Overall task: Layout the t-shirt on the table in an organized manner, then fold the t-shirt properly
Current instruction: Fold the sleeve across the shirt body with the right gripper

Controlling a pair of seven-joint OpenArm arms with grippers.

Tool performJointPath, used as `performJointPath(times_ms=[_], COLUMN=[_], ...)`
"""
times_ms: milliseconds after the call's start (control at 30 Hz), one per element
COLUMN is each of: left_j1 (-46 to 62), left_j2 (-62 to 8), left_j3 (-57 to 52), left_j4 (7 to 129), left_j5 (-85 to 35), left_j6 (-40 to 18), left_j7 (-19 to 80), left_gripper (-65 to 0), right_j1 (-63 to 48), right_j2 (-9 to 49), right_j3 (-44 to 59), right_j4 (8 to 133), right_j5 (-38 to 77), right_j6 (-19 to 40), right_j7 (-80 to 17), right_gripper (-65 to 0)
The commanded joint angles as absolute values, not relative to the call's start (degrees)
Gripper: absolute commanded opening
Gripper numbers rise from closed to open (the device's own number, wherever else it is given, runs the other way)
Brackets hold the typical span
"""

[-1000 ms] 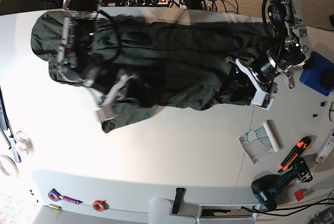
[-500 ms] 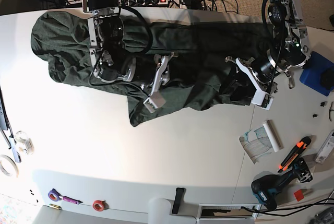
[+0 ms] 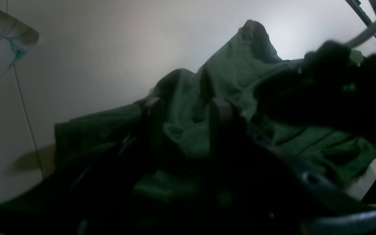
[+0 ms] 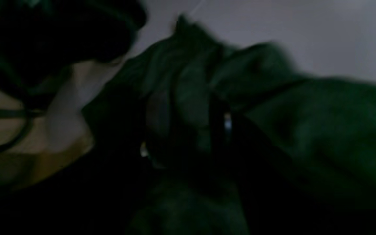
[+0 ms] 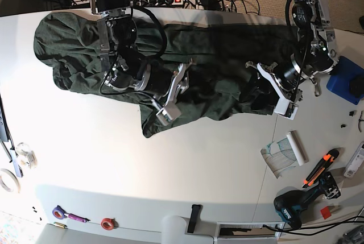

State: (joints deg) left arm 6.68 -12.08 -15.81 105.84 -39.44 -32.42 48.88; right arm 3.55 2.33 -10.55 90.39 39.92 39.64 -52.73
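Dark green fabric t-shirt [image 5: 227, 45] lies crumpled lengthwise across the upper frame on the white table [image 5: 170, 170]. It looks soft, light and limp; best taken at the hem corners. Left gripper [image 5: 267, 89] and right gripper [image 5: 172, 91] are partly open, seemingly resting in folds.

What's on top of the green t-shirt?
Both grippers are on the t-shirt: the right gripper near its middle, the left gripper at one end. The table beneath it is covered.

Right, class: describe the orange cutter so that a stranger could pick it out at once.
In the base view, find the lower right of the white table, below the dark green t-shirt. Between the half-rolled patterned paper and the teal-and-black drill lies the cutter: slim, diagonal, the only orange-and-black thing there.
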Motion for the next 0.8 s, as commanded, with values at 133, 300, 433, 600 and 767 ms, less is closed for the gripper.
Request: performJointPath(times_ms=[133, 300, 433, 600, 767], left_j1=[6.0, 6.0, 6.0, 6.0, 6.0], left_j2=[-12.4, -12.4, -12.4, -12.4, -12.4], left_j3=[-15.9, -15.9, -15.9, -15.9, -15.9], left_j4=[106.7, 106.7, 106.7, 106.7, 106.7], left_j5=[-40.5, -40.5, -40.5, -40.7, -40.7], left_j6=[-32.6, -32.6, -32.6, -32.6, -32.6], left_j7=[47.6, 47.6, 47.5, 47.4, 46.0], left_gripper=[-40.3, -40.3, -40.3, -40.3, -40.3], right_j1=[6.5, 8.5, 9.3, 9.4, 9.4], right_j2=[0.8, 0.5, 0.5, 1.0, 1.0], right_j3=[-4.2, 4.0, 10.1, 15.0, 15.1], right_j4=[91.5, 91.4, 91.4, 88.8, 81.6], right_j5=[32.7, 26.4, 21.9, 19.0, 21.5], right_j6=[38.5, 30.6, 27.1, 26.7, 26.7], right_j7=[-47.7, -45.9, -43.0, -39.4, -38.1], right_gripper=[-44.4, -44.4, -44.4, -44.4, -44.4])
